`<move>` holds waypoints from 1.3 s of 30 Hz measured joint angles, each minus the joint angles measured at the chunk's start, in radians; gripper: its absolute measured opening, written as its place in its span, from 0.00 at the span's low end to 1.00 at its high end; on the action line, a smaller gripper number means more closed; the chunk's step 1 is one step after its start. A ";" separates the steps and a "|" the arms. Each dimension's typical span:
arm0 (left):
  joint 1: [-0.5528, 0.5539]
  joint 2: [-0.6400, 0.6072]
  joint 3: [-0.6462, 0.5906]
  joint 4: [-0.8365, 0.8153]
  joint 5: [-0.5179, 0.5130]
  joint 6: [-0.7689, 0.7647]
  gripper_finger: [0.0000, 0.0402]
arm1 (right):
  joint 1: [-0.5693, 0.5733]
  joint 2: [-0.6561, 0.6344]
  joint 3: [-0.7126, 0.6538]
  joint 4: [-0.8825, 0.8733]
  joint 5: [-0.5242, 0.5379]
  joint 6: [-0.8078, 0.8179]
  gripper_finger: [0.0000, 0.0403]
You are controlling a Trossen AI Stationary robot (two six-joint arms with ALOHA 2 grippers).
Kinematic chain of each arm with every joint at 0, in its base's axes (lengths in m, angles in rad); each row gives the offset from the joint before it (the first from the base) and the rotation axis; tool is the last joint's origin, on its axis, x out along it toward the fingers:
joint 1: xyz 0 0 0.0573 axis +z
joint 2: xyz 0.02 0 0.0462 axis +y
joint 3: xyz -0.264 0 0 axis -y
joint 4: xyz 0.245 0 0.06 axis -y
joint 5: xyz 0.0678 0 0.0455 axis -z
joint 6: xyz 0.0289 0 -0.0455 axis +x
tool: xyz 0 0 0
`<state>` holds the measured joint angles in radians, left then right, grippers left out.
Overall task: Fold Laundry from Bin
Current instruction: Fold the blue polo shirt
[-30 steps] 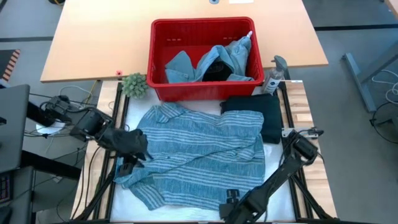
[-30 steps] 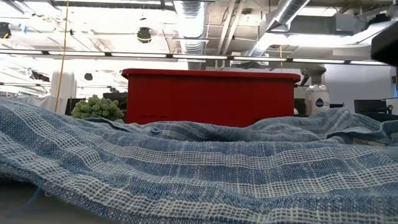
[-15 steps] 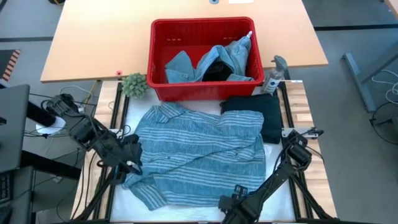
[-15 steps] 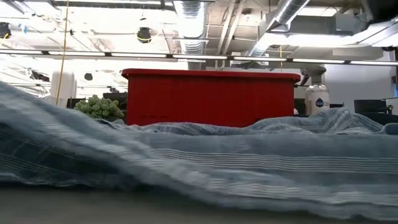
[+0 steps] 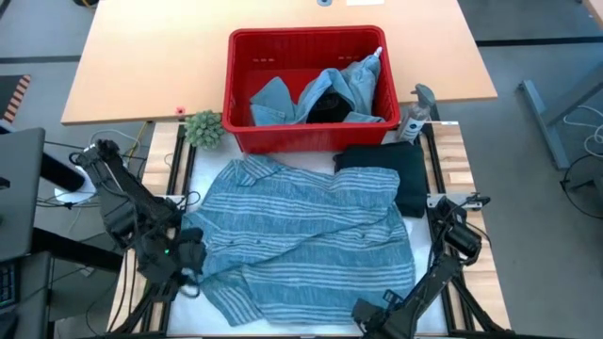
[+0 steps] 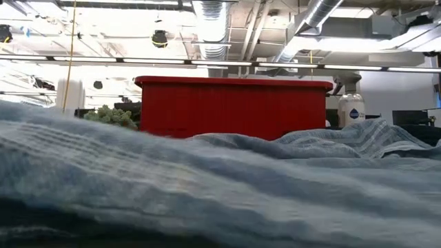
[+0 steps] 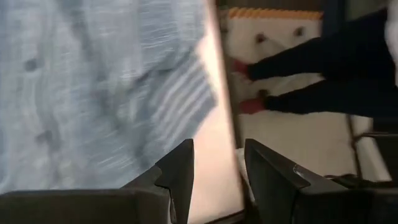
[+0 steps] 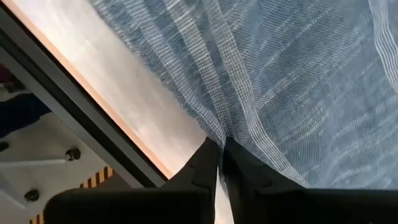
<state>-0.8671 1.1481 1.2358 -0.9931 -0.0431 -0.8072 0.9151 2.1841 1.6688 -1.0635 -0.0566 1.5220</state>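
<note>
The blue-grey striped shirt (image 5: 301, 235) lies spread out in the middle of the table, and it fills the foreground of the low view (image 6: 220, 186). Behind it stands the red bin (image 5: 236, 85), with light denim pieces (image 5: 353, 89) and a black garment (image 5: 325, 105) inside. My left gripper (image 5: 184, 268) hangs over the table's left edge, beside the shirt's left sleeve. Its fingers are open (image 7: 217, 177), with only bare table between them. My right gripper (image 5: 375, 315) is at the shirt's near right hem and is shut on the cloth (image 8: 221, 155). My right gripper pinches the shirt's near hem (image 8: 217, 134) between its two fingertips, coming from above and pointing down. The cloth gathers into a small ridge that runs into the fingers. The rest of the shirt lies flat on the table.
A folded black garment (image 5: 386, 174) lies at the right, between the shirt and the bin. A small green plant (image 5: 203, 127) stands left of the bin and a spray bottle (image 5: 415, 118) right of it. Table frame rails run along both sides.
My left gripper has left the shirt's left side and moved toward the table's near left corner. My right gripper has moved right along the near hem, rolled about its axis and shut on the hem. The shirt's near part has shifted and bulges higher in the low view.
</note>
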 joint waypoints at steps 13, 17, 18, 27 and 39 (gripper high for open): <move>-0.263 0.156 -0.168 0.350 -0.112 0.064 0.31 | 0.008 0.000 0.000 -0.009 -0.049 0.015 0.11; -0.298 0.269 -0.168 0.407 -0.184 0.138 0.31 | 0.008 0.000 0.000 -0.007 -0.049 0.014 0.11; -0.299 0.295 -0.168 0.418 -0.190 0.170 0.31 | 0.008 0.000 0.000 -0.006 -0.049 0.005 0.11; -0.222 0.426 -0.144 0.504 -0.031 0.337 0.38 | 0.008 0.000 0.000 -0.002 -0.021 -0.011 0.15; -0.141 0.470 -0.141 0.497 -0.152 0.452 0.52 | 0.007 0.000 0.000 0.005 -0.001 -0.006 0.23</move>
<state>-1.0078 1.6184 1.0948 -0.4962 -0.1948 -0.3556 0.9222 2.1838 1.6684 -1.0588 -0.0578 1.5156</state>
